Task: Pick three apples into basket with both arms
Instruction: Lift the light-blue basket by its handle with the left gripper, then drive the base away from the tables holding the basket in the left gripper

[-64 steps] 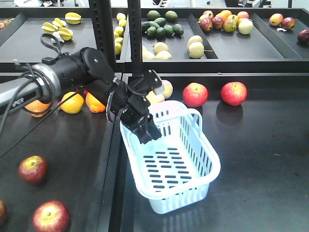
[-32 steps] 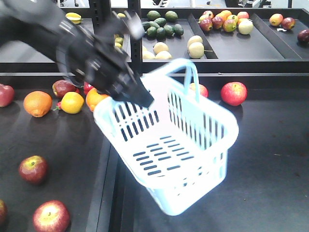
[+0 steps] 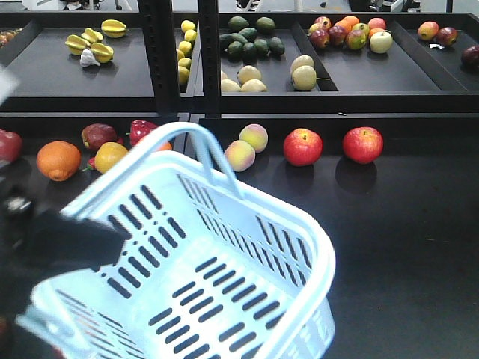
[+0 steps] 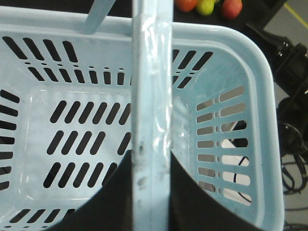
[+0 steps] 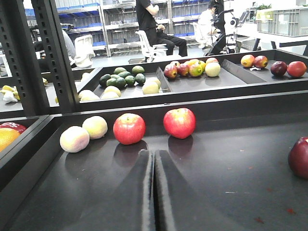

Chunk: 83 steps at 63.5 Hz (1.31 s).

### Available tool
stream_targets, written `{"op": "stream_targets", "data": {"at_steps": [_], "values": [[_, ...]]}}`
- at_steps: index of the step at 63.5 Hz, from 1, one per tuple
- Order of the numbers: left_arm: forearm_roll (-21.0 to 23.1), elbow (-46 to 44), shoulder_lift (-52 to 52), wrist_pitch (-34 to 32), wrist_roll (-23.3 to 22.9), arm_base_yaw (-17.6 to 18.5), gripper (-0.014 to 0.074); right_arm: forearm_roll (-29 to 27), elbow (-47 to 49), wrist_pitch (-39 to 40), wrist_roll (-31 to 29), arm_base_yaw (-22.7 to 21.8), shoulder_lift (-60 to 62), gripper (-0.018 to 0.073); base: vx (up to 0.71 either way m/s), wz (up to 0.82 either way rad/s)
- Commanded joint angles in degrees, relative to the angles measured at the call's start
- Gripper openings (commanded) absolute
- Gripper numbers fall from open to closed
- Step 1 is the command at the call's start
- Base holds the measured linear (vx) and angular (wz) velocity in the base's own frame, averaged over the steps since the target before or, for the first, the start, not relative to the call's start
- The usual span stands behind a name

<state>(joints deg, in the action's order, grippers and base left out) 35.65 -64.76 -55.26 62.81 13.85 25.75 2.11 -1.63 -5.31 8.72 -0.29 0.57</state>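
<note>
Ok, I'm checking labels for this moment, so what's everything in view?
basket: one, pale blue, empty, held up tilted in the foreground.
red apples: two, bright red, back of the lower right tray.
dark apple: one, dark red, back of the lower left tray.
pale fruits: two, yellow-pink, left of the red apples.
orange: one, orange, lower left tray.
pepper: one, glossy red, beside the dark apple.
avocados: several, dark green, upper shelf.
star fruit: several, yellow, upper shelf, left.
left claw: one, black, shut on the basket's handle.
right claw: one, black, shut, empty, aimed toward the red apples.
</note>
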Motion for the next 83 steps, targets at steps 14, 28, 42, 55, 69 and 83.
{"op": "stream_targets", "data": {"at_steps": [14, 28, 42, 55, 69, 83], "values": [[3.25, 12.07, 16.81, -18.82, -6.39, 0.33, -0.0008, 0.52, -0.25, 3.97, -0.17, -0.28, 0.66, -0.0005, 0.0, 0.0], [3.24, 12.6, 18.96, -18.92, -6.34, 0.33, -0.0008, 0.52, -0.25, 3.97, -0.17, -0.28, 0.66, -0.0005, 0.0, 0.0], [3.24, 12.6, 18.96, -17.08, -6.34, 0.33, -0.0008, 0.52, -0.25, 3.97, -0.17, -0.28, 0.66, -0.0005, 0.0, 0.0], [3.24, 12.6, 18.96, -16.87, -6.34, 0.33, -0.0008, 0.52, -0.25, 3.97, -0.17, -0.28, 0.66, -0.0005, 0.0, 0.0], [3.24, 12.6, 18.96, -16.87, -6.34, 0.33, -0.0008, 0.52, -0.25, 3.97, -0.17, -0.28, 0.66, -0.0005, 0.0, 0.0], [3.24, 12.6, 18.96, -16.87, -6.34, 0.33, -0.0008, 0.47, -0.25, 3.97, -0.17, -0.28, 0.66, -0.0005, 0.0, 0.0]]}}
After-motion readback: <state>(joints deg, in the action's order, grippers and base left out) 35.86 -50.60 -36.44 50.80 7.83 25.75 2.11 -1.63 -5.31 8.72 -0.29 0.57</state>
